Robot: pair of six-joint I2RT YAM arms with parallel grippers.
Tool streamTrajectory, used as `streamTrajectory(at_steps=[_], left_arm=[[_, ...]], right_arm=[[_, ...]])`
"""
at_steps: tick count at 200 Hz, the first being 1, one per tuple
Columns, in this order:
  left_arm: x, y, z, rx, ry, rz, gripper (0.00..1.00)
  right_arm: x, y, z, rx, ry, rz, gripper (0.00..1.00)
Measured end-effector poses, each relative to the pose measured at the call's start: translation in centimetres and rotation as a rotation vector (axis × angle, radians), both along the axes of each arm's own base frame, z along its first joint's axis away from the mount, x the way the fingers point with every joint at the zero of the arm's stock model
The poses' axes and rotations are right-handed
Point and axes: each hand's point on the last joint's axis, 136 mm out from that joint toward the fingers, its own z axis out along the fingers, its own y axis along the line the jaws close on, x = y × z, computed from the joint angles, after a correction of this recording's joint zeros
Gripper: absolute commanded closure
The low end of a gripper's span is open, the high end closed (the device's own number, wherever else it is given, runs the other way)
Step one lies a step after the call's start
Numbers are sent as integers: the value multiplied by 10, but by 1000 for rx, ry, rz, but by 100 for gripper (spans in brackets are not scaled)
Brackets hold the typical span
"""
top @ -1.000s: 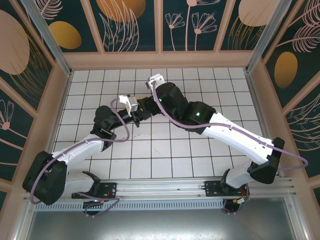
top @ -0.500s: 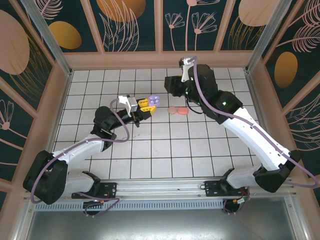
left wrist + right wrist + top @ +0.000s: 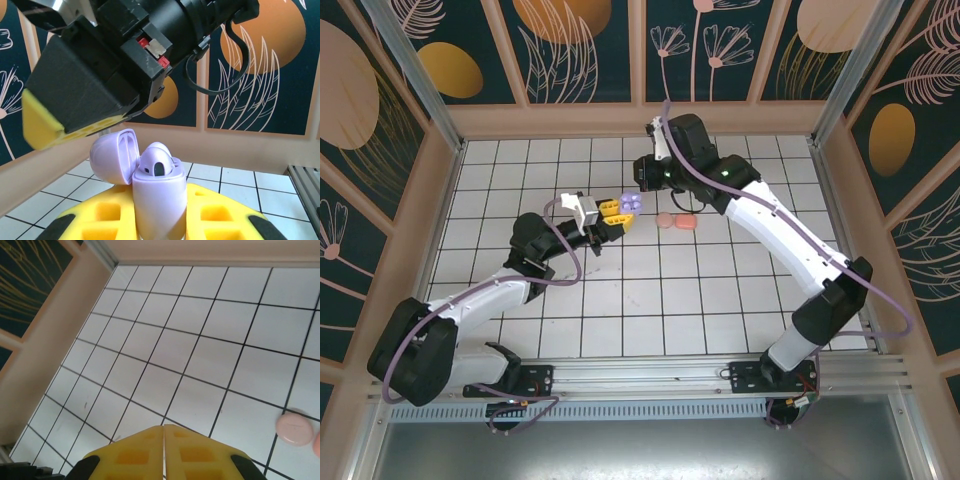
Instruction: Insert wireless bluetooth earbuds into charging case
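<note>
1. Left claw (image 3: 612, 209) clamped on the open lilac plastic charging case (image 3: 159, 195); I hold it upright so the wells face up, lilac stemmed earbud (image 3: 156, 161) seated inside
2. Right claw (image 3: 164, 440), fingers together and empty, hangs above and behind the case

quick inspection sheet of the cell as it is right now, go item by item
surface: white tiled floor, no spills or marks of note
job's things: lilac charging case upright, lid open and tipped back, with a lilac bud seated in it; round pink piece and second pink piece lie on the tiles to its right, too small to tell what they are
clutter: nothing seen
grippers: left claw shut on the case; right claw shut and empty, raised above the tiles
cables: purple cable loops off the left arm, away from the case
surroundings: floral wall panels around the floor, metal rail at the near edge
</note>
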Motion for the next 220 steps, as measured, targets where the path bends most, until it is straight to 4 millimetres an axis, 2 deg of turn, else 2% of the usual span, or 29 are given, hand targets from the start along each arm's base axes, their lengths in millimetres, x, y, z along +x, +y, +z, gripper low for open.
streamTrajectory(at_steps=[42, 65, 80, 100, 113, 136, 152, 174, 194, 220], left_arm=[[4, -3, -8, 14, 23, -6, 100], [2, -9, -22, 43, 65, -31, 100], [1, -12, -29, 59, 87, -49, 100], [8, -14, -24, 50, 88, -38, 100], [12, -15, -17, 36, 81, -33, 100], [16, -16, -11, 17, 78, -26, 100], [19, -17, -13, 16, 91, -18, 100], [26, -16, -17, 10, 122, 12, 100], [39, -14, -24, -2, 168, 69, 100], [64, -14, -49, -9, 291, 147, 100]], right_arm=[[-14, 4, -17, -23, 54, 67, 98], [-30, -6, -25, -28, 60, 76, 100], [-44, -15, -22, -21, 47, 78, 100], [-68, -33, -16, 1, 38, 59, 100], [-75, -50, -13, 23, 30, 5, 99], [-69, -91, -13, 76, 8, -144, 95], [-62, -109, -18, 93, 8, -223, 94], [-56, -116, -33, 90, 23, -270, 88], [-55, -122, -58, 57, 54, -312, 80], [-56, -132, -96, 10, 101, -365, 69]])
